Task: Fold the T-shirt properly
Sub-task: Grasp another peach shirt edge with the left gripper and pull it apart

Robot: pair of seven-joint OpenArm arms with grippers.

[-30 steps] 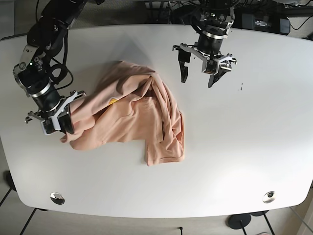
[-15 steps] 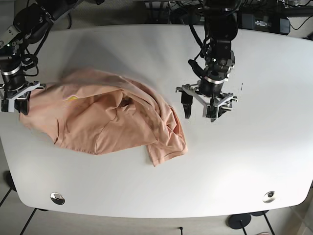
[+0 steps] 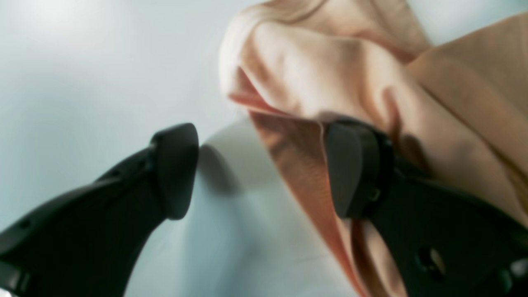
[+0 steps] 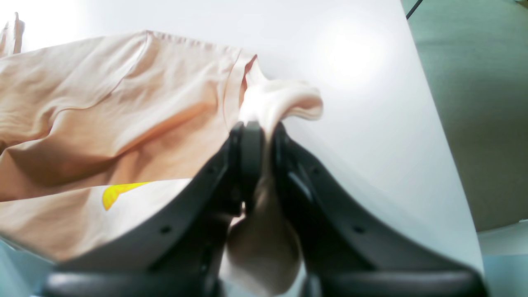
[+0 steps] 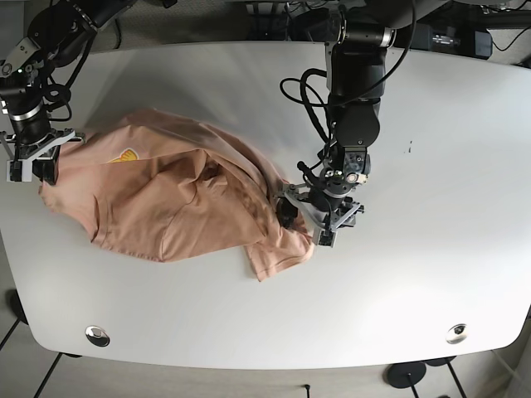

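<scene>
The T-shirt [image 5: 178, 199] is lying in a bumpy heap on the white table [image 5: 431, 249], toward the robot's right side. It is not flat at all, and one part is folding over another in the middle.

The right gripper [image 4: 258, 132] is pinching one edge of the shirt near the table's edge. Its jaws are pressing tight together with cloth squeezed between them. The left gripper [image 3: 264, 169] is sitting low at the other side of the shirt. Its jaws are standing wide apart, and one finger [image 3: 350, 169] is touching the cloth, but it is not holding anything.

Here is what could go wrong, I think. If the left gripper is closing on that thick fold, it may be grabbing two layers at once, and then the shirt will not be opening out flat. If the right gripper is pulling while the other side is loose, the whole shirt may be sliding off the table.
</scene>
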